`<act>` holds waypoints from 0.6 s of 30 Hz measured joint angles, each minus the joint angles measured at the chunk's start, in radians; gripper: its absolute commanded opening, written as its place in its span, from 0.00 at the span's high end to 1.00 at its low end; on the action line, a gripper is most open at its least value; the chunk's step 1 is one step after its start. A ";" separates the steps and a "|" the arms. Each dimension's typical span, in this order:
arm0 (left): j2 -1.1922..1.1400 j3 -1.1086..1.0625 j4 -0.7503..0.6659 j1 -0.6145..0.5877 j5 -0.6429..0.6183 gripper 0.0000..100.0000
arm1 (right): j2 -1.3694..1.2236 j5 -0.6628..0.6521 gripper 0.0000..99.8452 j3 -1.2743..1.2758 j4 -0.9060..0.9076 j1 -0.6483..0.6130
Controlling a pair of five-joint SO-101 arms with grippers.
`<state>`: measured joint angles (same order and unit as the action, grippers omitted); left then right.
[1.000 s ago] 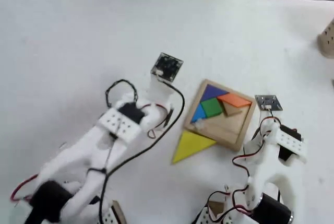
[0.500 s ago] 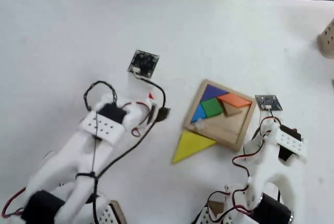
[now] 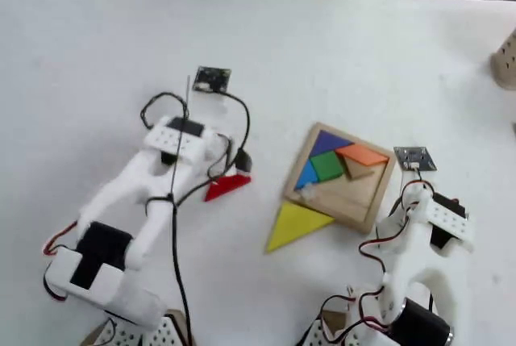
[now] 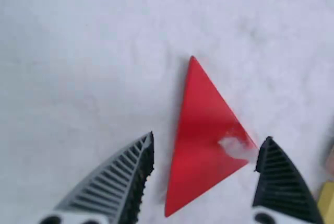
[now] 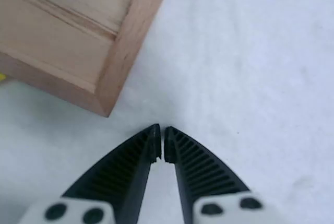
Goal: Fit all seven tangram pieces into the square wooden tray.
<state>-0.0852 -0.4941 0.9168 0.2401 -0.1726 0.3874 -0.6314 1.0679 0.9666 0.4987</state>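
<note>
The square wooden tray (image 3: 372,215) lies right of centre and holds blue (image 3: 306,175), green (image 3: 326,167), orange (image 3: 363,154) and purple (image 3: 326,143) pieces. A yellow triangle (image 3: 297,223) rests on the table against the tray's near-left edge. A red triangle (image 3: 227,186) lies flat on the table left of the tray, beside the left arm (image 3: 181,140). In the left wrist view my left gripper (image 4: 207,138) is open, its fingers on either side of the red triangle (image 4: 203,145) and not touching it. My right gripper (image 5: 162,130) is shut and empty, just off a tray corner (image 5: 107,106).
The right arm (image 3: 427,221) stands close to the tray's near-right side. A beige perforated object (image 3: 506,60) sits at the right edge. Loose black cables (image 3: 242,132) hang off the left arm. White tabletop extends behind and to the left.
The left arm has swung away from the tray's left edge toward the left and back. The red triangle now lies uncovered on the table. The right arm has not moved.
</note>
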 measured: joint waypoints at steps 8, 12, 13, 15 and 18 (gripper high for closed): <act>0.012 0.046 0.114 0.000 0.123 0.69 | 0.000 0.000 0.98 0.000 -0.006 0.000; -0.023 0.051 0.114 0.000 0.103 0.69 | 0.000 0.000 0.98 0.000 -0.006 0.000; -0.037 0.068 0.114 0.000 0.100 0.69 | 0.000 0.000 0.98 0.000 -0.006 0.000; -0.074 0.109 0.114 0.000 0.098 0.69 | 0.000 0.000 0.98 0.000 -0.006 -0.003; -0.150 0.187 0.146 0.000 0.094 0.69 | 0.000 0.000 0.98 0.003 -0.006 -0.021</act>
<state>-0.2355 -0.3069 1.0625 0.2401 -0.0790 0.3874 -0.6314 1.0710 0.9605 0.4772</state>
